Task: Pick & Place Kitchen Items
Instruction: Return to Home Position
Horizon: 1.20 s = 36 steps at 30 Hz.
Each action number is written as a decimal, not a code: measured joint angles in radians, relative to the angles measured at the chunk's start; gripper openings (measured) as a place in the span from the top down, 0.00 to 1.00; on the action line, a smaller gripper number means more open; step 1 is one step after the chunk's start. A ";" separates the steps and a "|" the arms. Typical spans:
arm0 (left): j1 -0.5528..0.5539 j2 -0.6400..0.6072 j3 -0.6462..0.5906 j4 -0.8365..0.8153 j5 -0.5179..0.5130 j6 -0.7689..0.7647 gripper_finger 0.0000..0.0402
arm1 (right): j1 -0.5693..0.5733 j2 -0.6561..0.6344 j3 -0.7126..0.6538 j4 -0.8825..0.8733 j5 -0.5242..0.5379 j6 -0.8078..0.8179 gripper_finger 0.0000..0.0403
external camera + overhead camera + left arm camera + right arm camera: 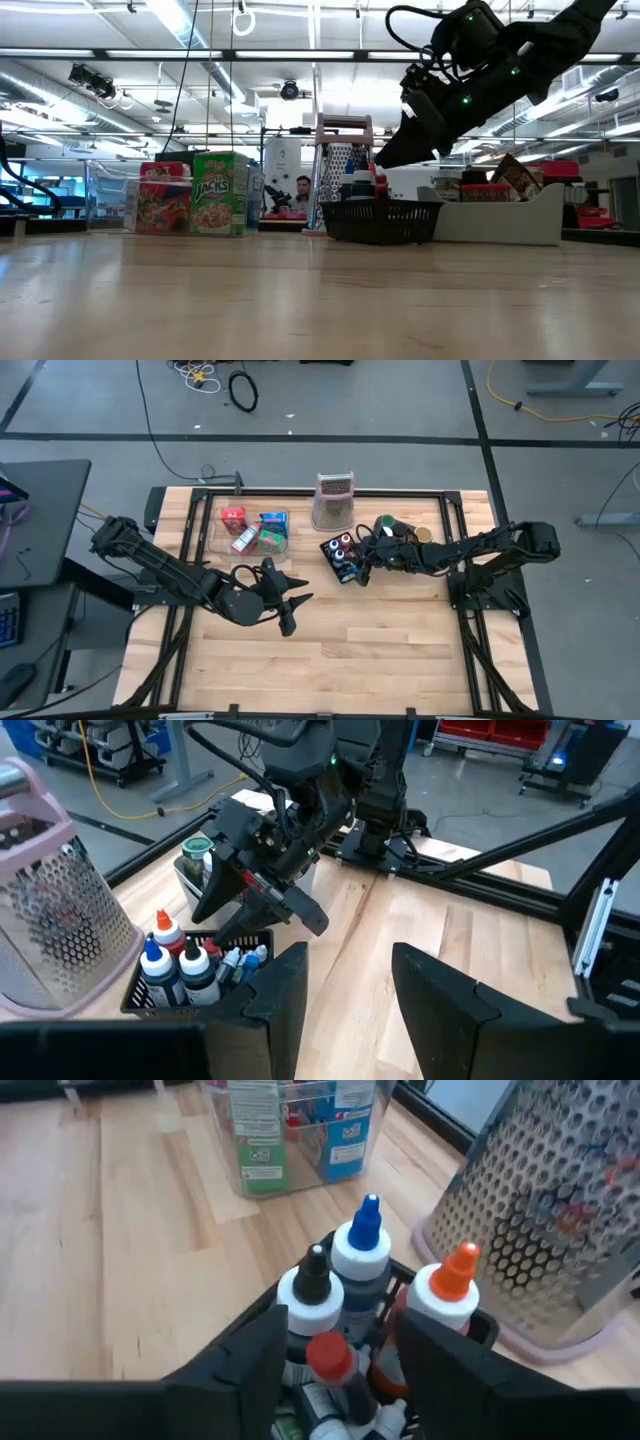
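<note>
The left gripper point(298, 602), left of centre in the high view, waited with fingers spread. To its right, the right gripper point(260, 920) was held apart, empty, over the basket point(380, 222), where the bottles point(360, 1250) were stood. It should be raised clear before being withdrawn.

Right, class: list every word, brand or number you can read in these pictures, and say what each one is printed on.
"JACKS": on the front of the green cardboard cereal box, low view.
Red cardboard cereal box beside it: print too blurred to read.
White plastic dropper bottles in the black mesh basket: no readable label.
Nothing else can be read.
</note>
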 joint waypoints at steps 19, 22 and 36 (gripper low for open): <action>-0.082 -0.146 0.000 -0.196 -0.171 0.024 0.61 | 0.300 -0.651 0.005 -0.350 -0.113 -0.029 0.53; -0.103 -0.197 0.000 -0.275 -0.152 -0.019 0.61 | 0.364 -0.742 0.005 -0.381 -0.092 -0.038 0.55; -0.060 -0.332 -0.216 -0.024 0.232 0.237 0.61 | 0.467 -0.921 0.005 -0.672 -0.044 -0.160 0.62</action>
